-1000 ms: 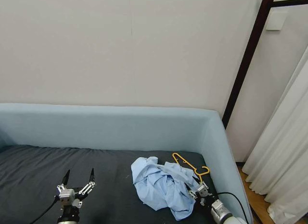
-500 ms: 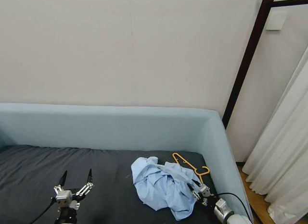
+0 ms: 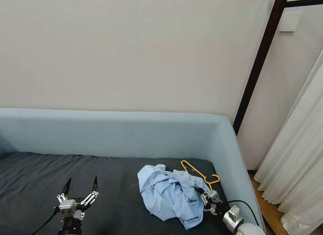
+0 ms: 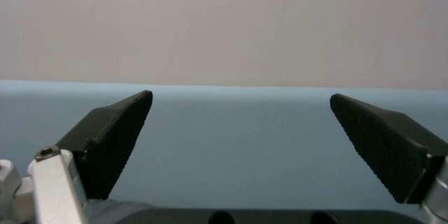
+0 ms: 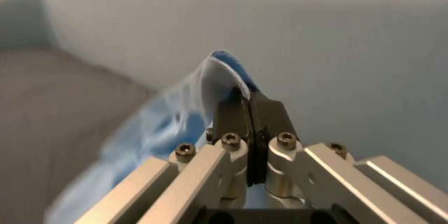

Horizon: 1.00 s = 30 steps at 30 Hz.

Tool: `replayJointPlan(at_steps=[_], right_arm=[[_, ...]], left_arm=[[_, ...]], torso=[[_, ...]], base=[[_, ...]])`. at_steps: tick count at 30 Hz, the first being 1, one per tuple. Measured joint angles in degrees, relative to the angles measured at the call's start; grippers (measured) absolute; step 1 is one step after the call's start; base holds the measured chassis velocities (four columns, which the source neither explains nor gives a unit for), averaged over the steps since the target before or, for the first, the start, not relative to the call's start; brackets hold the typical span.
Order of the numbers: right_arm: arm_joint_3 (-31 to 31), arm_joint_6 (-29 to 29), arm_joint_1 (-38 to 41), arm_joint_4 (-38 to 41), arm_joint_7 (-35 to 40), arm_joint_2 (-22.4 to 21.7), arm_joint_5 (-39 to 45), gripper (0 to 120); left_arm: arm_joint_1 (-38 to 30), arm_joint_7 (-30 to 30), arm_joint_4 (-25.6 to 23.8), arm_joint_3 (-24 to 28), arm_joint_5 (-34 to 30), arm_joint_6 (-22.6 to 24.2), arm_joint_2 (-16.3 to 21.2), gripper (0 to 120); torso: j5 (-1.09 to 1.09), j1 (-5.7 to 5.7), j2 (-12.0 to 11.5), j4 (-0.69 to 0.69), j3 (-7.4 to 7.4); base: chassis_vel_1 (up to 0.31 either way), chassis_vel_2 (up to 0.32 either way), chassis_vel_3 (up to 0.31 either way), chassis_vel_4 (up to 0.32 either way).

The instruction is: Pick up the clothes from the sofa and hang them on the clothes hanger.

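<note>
The crumpled light-blue shirt (image 3: 169,197) covers the lower part of the thin orange plastic hanger (image 3: 195,171), leaving its hook and one shoulder bare. In the head view the right gripper (image 3: 206,196) sits against the cloth, too small to make out its fingers. The bottom edge cuts off its arm and the arm behind the left gripper (image 3: 82,180). In the right wrist view the shirt (image 5: 161,129) is a blue blur.

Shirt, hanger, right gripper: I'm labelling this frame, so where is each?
blue shirt (image 3: 169,197), head view, middle of the crumpled heap.
yellow hanger (image 3: 194,170), head view, its straight wire arm.
right gripper (image 5: 245,100), right wrist view, between fingertips shut on the blue shirt.
</note>
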Motion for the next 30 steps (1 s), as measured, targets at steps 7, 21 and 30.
replayJointPlan(at_steps=[7,21,30], right_arm=[[-3.04,0.07,0.35,11.44,1.95,-4.44,6.37,0],[-8.88,0.43,6.71,17.81,2.74,-5.00,10.86,0],[-11.20,0.44,12.93,18.18,2.25,-4.53,14.20,0]], left_arm=[[-1.32,6.17,2.85,3.97,-5.26,-0.04,0.99,100],[-10.68,15.74,20.74,8.58,3.78,-5.80,4.11,100],[-18.70,16.44,32.80,10.57,7.88,-7.97,5.38,100]], torso=[[0.00,0.00,0.01,-0.01,-0.01],[0.00,0.00,0.01,-0.01,0.00],[0.00,0.00,0.00,0.00,0.01]], base=[[0.000,0.000,0.000,0.000],[0.000,0.000,0.000,0.000],[0.000,0.000,0.000,0.000]])
